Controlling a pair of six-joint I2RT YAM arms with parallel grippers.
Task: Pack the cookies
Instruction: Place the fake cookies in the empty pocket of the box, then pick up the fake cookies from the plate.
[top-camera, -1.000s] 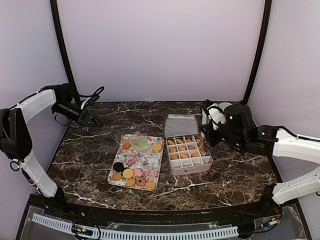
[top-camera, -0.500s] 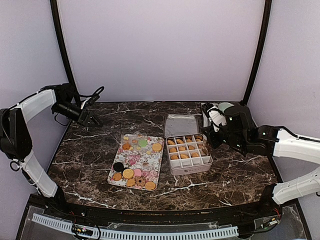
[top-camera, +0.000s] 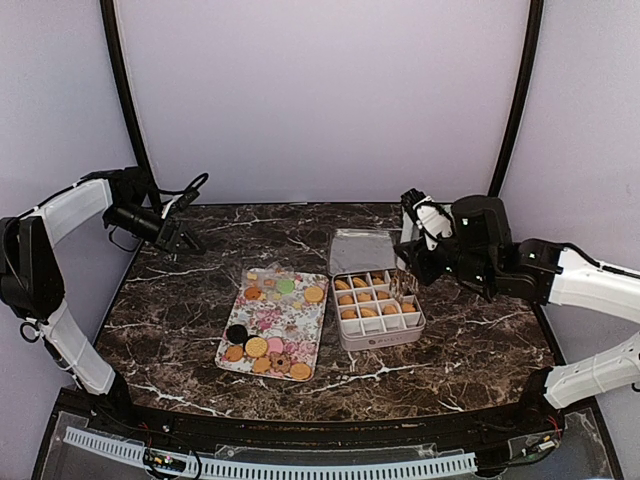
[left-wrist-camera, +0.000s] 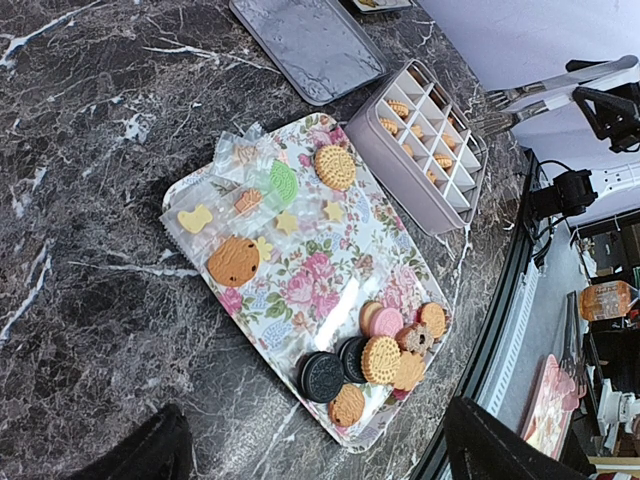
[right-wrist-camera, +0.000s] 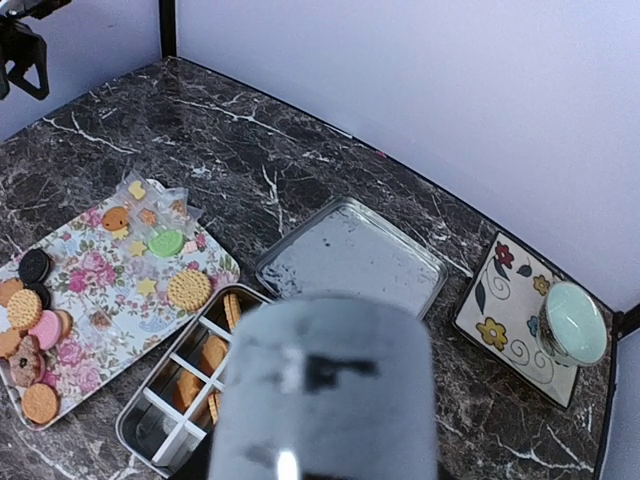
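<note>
Loose cookies (top-camera: 262, 347) lie on a floral tray (top-camera: 292, 318), in a cluster at its near end (left-wrist-camera: 385, 358) and a few at its far end (right-wrist-camera: 186, 288). More golden cookies (top-camera: 365, 297) fill cells of a divided tin box (top-camera: 418, 322). My right gripper (top-camera: 416, 256) hovers at the box's right edge, shut on metal tongs (left-wrist-camera: 520, 105). Their blurred grey end (right-wrist-camera: 325, 400) hides the jaws in the right wrist view. My left gripper (top-camera: 186, 240) stays far left of the tray, open and empty, its dark fingertips (left-wrist-camera: 500, 448) wide apart.
The box's lid (top-camera: 358, 249) lies flat just behind the box. A flowered square saucer (right-wrist-camera: 505, 325) with a pale green cup (right-wrist-camera: 574, 322) sits at the back right. Black frame posts rise at both back corners.
The right arm has shifted a little left and up beside the box, carrying the tongs. The left arm has not moved.
</note>
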